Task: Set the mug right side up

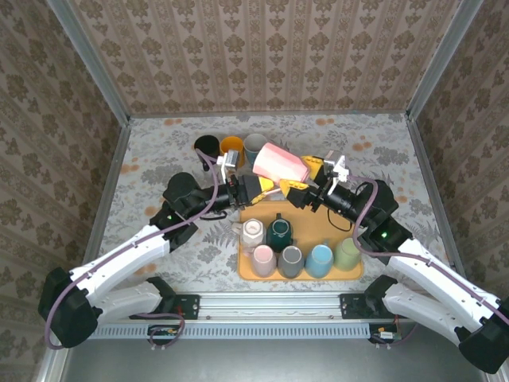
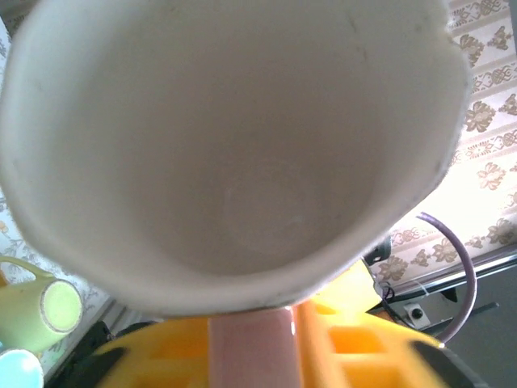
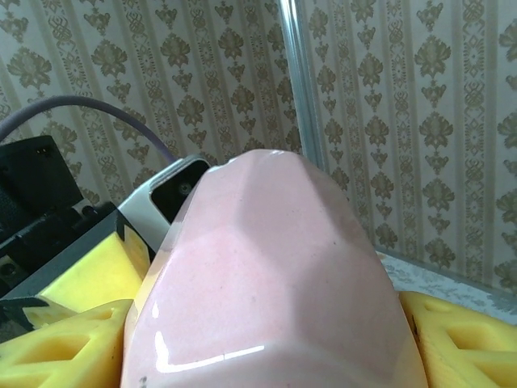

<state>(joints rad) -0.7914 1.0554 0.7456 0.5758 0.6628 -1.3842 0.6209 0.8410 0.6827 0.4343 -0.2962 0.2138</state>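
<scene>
The pink mug (image 1: 280,163) hangs in the air above the tray's far edge, lying on its side between both grippers. My left gripper (image 1: 256,185) is shut on the mug's pink handle (image 2: 250,347), with yellow fingers (image 2: 153,356) on either side. In the left wrist view the mug's white inside (image 2: 234,153) faces the camera. My right gripper (image 1: 301,181) is closed around the mug's body (image 3: 275,275). In the right wrist view its yellow fingers (image 3: 460,335) flank the glossy pink wall.
An orange tray (image 1: 354,273) near the arm bases holds several upside-down mugs: white (image 1: 252,232), dark green (image 1: 279,232), pink (image 1: 263,259), grey (image 1: 290,261), blue (image 1: 320,259), green (image 1: 347,255). Black (image 1: 207,146), orange (image 1: 231,146) and grey (image 1: 254,146) mugs stand behind.
</scene>
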